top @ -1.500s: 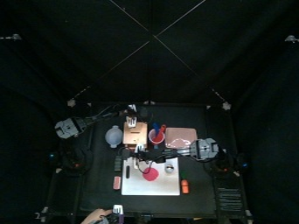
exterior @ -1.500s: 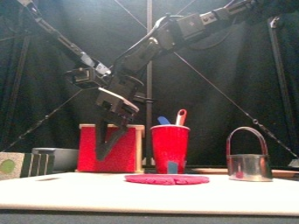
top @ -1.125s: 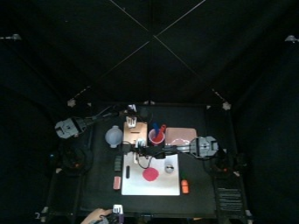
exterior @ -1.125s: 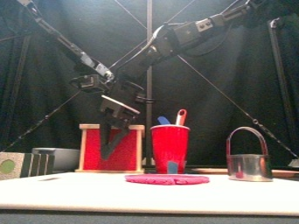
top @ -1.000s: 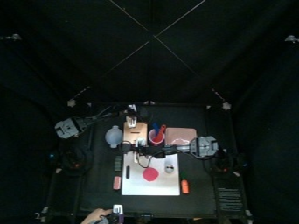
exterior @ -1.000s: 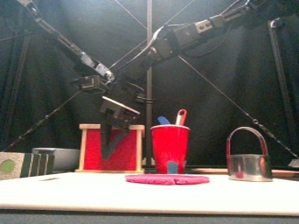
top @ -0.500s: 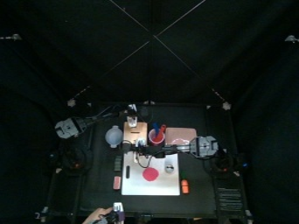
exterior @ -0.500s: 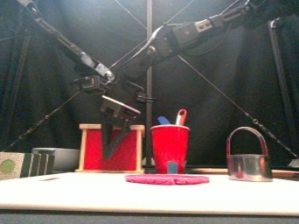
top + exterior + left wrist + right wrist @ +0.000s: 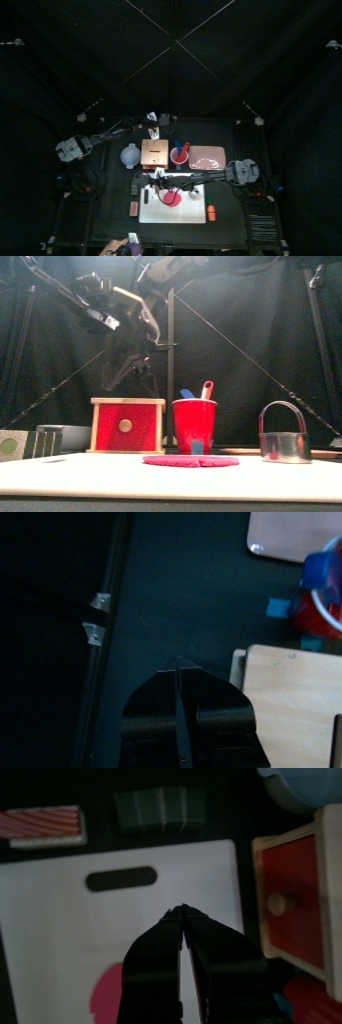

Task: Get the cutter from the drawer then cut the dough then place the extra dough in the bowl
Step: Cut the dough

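red cup (image 9: 194, 424) | pink tray (image 9: 207, 155) | sushi roll (image 9: 158, 810) | white cutting board (image 9: 54, 918) | red-striped toy food (image 9: 40, 824)

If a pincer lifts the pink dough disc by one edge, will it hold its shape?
Probably not: the dough disc lies thin and flat on the white board, so it would likely droop. It looks light for its spread. Pushed, it might stick rather than slide; its tackiness cannot be seen.

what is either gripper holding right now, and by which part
Nothing: the left gripper and right gripper both have jaws shut on nothing; the cutter stands free.
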### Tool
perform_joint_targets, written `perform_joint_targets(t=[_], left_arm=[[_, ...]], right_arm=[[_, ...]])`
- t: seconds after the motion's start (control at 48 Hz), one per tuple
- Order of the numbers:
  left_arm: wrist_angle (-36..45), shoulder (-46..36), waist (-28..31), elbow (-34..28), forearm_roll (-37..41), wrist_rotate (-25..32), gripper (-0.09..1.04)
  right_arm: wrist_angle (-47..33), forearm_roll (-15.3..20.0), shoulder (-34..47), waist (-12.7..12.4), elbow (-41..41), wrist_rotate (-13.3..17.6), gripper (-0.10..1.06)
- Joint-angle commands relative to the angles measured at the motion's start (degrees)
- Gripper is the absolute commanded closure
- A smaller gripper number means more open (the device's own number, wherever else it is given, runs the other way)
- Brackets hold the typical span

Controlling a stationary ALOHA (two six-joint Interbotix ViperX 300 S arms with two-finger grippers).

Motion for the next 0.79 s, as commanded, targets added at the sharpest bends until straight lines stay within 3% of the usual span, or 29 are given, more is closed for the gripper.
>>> perform_joint_targets(t=[0.021, 0.25, 0.354, 0.583, 0.792], left_arm=[[-3.9, -4.4, -0.2, 1.3, -1.4, 0.0, 0.6], [-11.2, -10.6, -3.8, 8.8, -6.3, -0.1, 0.6], [-18.4, -13.8, -7.5, 14.0, -9.1, 0.0, 0.6], [-33.7, -20.0, -18.0, 24.0, -13.2, 0.0, 0.6], [-40.9, -24.0, -27.3, 29.0, -17.6, 0.0, 0.6]], right_arm=[[1.5, 0.1, -4.7, 1.6, 1.0, 0.2, 0.88], [3.3, 0.2, -9.9, 4.7, 7.1, 0.4, 0.88], [1.8, 1.1, -12.7, 5.5, 11.1, 0.4, 0.88], [-7.0, 7.0, -20.6, 5.4, 24.3, 0.3, 0.88], [-6.2, 12.2, -27.7, 4.7, 32.6, 0.3, 0.88]])
